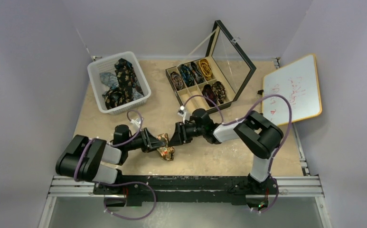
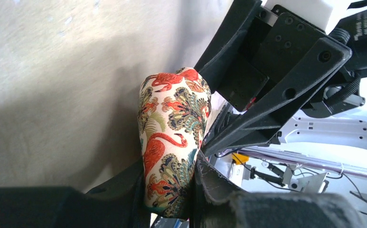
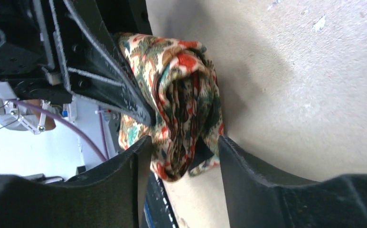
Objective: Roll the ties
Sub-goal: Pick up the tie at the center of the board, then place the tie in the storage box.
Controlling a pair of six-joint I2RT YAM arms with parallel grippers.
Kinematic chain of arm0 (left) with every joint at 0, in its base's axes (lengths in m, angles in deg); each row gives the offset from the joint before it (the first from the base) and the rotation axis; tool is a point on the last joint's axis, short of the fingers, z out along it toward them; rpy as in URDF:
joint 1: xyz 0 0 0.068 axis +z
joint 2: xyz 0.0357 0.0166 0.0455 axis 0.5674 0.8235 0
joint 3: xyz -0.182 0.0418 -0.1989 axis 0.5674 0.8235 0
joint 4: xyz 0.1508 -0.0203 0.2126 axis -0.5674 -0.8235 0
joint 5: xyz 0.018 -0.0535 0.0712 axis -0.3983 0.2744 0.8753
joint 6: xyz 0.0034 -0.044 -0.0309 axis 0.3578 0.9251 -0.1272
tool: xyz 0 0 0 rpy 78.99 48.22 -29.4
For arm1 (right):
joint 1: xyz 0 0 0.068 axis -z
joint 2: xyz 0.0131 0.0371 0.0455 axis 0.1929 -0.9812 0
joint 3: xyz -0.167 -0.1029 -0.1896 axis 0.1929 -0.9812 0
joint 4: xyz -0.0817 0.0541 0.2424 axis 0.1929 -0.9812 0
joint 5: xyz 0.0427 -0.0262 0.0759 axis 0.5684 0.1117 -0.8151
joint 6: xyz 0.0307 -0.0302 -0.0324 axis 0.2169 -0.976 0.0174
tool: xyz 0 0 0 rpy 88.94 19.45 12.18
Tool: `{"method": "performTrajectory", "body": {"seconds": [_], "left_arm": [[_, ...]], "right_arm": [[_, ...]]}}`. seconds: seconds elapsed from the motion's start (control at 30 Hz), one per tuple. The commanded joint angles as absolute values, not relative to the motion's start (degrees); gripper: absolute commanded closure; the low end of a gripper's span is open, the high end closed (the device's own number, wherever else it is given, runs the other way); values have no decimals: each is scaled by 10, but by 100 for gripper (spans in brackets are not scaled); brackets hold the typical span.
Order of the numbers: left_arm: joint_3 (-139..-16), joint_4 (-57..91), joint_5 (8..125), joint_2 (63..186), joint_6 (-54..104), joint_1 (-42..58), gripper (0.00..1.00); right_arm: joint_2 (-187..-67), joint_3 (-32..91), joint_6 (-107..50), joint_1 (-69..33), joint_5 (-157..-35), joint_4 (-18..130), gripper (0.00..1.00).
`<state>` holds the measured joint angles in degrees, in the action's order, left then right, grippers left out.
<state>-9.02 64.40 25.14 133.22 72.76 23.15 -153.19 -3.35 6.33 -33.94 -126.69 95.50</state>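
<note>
Rolled tie (image 1: 166,146): cream fabric printed with red flamingos, found mid-frame in the top view, low at the tabletop (image 1: 205,161), between both claws.
Left claw (image 2: 168,166): drawn narrow, the rolled tie pinched between its fingers.
Right claw (image 3: 183,142): held apart, set astride the roll, with a dark gap seen beside one finger.
Loose ties (image 1: 122,80): heaped in the white basket (image 1: 95,88), upper left.
Coiled ties (image 1: 195,73): lodged in compartments of the open box (image 1: 168,72), upper centre.

Black-and-white arms (image 1: 259,135), purple cables (image 1: 290,116), matte black left hand (image 1: 156,142) and right hand (image 1: 174,137).
</note>
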Motion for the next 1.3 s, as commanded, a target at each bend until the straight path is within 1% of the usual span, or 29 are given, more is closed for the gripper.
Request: {"method": "performTrajectory", "body": {"seconds": [0.0, 0.2, 0.27, 0.4, 0.47, 0.7, 0.93, 1.17, 1.27], "left_arm": [[-101, 607, 258, 1242, 710, 229, 100], [-134, 471, 261, 1086, 679, 229, 100], [-156, 423, 255, 1036, 668, 229, 100], [-191, 396, 214, 992, 663, 229, 100], [-201, 401, 183, 982, 668, 228, 100], [-209, 440, 146, 968, 693, 228, 100], [-190, 524, 134, 974, 736, 225, 100], [-190, 526, 141, 975, 727, 218, 100], [-189, 515, 148, 972, 717, 218, 100]], "right_arm": [[-1451, -66, 69, -303, -1299, 983, 38], [-1363, -97, 51, -285, -1329, 1012, 8], [-1333, -107, 44, -284, -1341, 1028, 1], [-1310, -95, 30, -284, -1365, 1035, 1], [-1309, -87, 31, -284, -1382, 1047, 1], [-1319, -74, 53, -285, -1404, 1085, 1], [-1358, -52, 58, -304, -1414, 1081, 1], [-1368, -52, 110, -333, -1432, 1155, 1], [-1368, -54, 119, -335, -1434, 1158, 2]]}}
